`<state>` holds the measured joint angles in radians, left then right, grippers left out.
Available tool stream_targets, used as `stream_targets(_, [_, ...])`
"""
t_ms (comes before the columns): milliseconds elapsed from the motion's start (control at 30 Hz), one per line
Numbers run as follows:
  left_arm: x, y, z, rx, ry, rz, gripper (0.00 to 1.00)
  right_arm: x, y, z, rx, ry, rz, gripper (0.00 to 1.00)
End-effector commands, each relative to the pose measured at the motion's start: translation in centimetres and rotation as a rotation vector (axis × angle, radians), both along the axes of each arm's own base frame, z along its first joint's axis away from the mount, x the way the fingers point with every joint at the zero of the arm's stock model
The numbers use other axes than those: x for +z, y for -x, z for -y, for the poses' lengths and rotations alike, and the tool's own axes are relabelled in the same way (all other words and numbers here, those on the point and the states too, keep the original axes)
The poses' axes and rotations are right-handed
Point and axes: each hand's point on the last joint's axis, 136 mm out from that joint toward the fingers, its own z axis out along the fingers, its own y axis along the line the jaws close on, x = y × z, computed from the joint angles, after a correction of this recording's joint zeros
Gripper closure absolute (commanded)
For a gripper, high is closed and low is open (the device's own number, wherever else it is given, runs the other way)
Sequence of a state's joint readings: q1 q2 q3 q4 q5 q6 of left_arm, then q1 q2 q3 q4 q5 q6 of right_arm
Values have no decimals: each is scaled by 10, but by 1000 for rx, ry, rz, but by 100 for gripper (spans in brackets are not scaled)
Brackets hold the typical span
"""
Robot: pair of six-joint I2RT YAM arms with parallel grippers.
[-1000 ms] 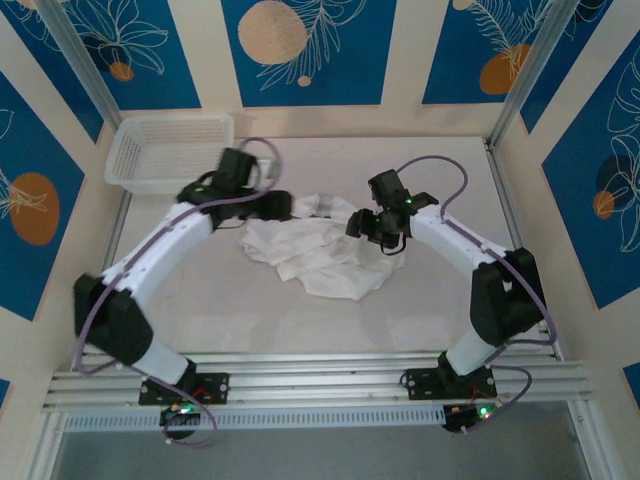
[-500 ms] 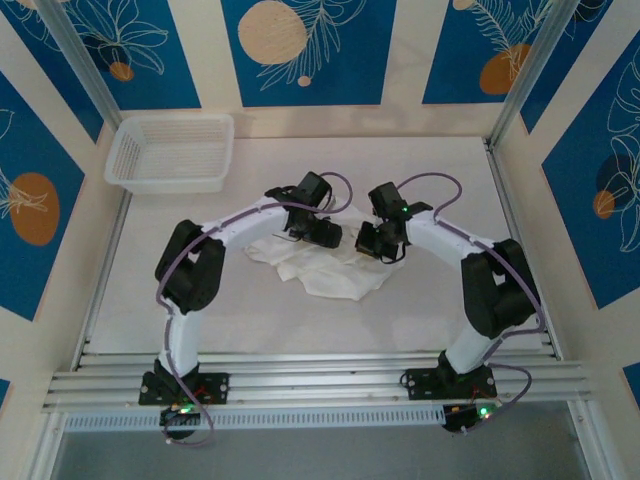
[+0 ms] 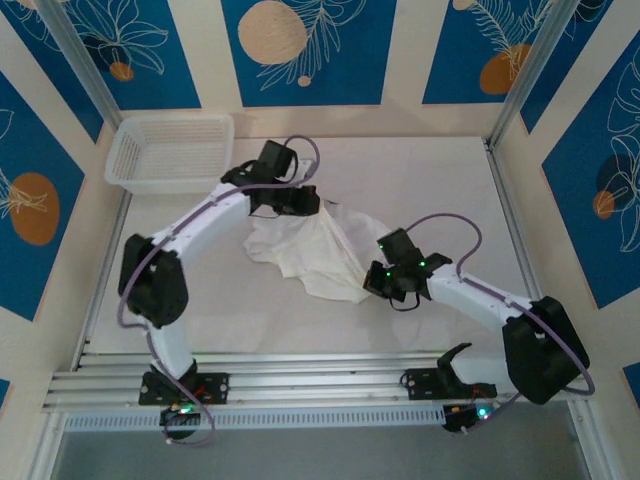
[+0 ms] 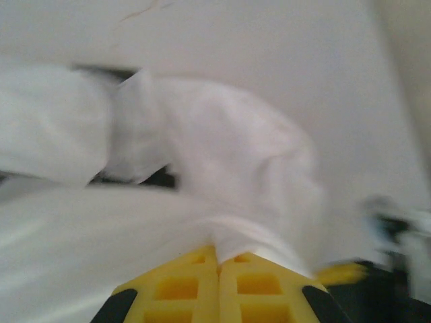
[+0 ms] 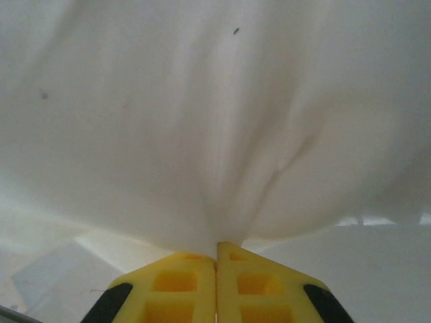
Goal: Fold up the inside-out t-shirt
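Now the left claw and the right claw, close together over the cloth half a second ago, are pulled apart; the left sits toward the far left, the right toward the near right; each is pressed together, pinching a fold of the white t-shirt; the cloth stretches diagonally between them at mid-surface, so spreading looks under way, folding not yet begun; the mesh basket stands near the left claw; bare surface lies open at far right.

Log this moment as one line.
left claw: shut on t-shirt | right claw: shut on t-shirt | t-shirt: spans between both claws, crumpled, not folded
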<state>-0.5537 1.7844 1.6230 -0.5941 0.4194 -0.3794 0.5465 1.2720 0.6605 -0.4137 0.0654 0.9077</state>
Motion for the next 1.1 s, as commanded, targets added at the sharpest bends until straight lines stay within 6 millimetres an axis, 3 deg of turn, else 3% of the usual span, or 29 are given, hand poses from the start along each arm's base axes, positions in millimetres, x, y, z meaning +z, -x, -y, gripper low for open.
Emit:
stream_targets(0, [82, 28, 17, -170, 207, 81, 100, 12, 2, 12, 3, 99, 4, 83])
stream_targets(167, [91, 61, 12, -279, 210, 73, 100, 109, -46, -15, 235, 190, 474, 53])
stream_targets(267, [95, 71, 9, -304, 209, 97, 100, 141, -68, -28, 337, 235, 662, 43])
stream_targets(367, [95, 77, 5, -304, 200, 105, 100, 161, -85, -35, 389, 249, 743, 42])
stream_targets(600, [96, 87, 4, -315, 204, 92, 100, 187, -106, -79, 588, 188, 929, 41])
stream_targets(667, [95, 86, 3, -310, 191, 103, 100, 190, -111, -88, 619, 139, 935, 50])
stream_targets(733, [92, 81, -4, -280, 147, 123, 100, 192, -113, -90, 622, 123, 896, 69])
stream_targets(800, [89, 73, -15, -236, 107, 134, 100, 199, -103, -93, 657, 70, 863, 94])
stream_targets(833, [83, 64, -24, -187, 71, 142, 100, 204, -92, -96, 689, 16, 849, 100])
stream_targets(900, [67, 41, -45, -86, -38, 168, 100, 221, -59, -106, 771, -162, 822, 100])
stream_targets(967, [38, 13, -68, 13, -189, 196, 100, 245, -17, -115, 853, -426, 777, 100])
stream_targets(1067, [-2, -17, -75, 53, -243, 179, 97, 265, 14, -113, 873, -629, 729, 100])
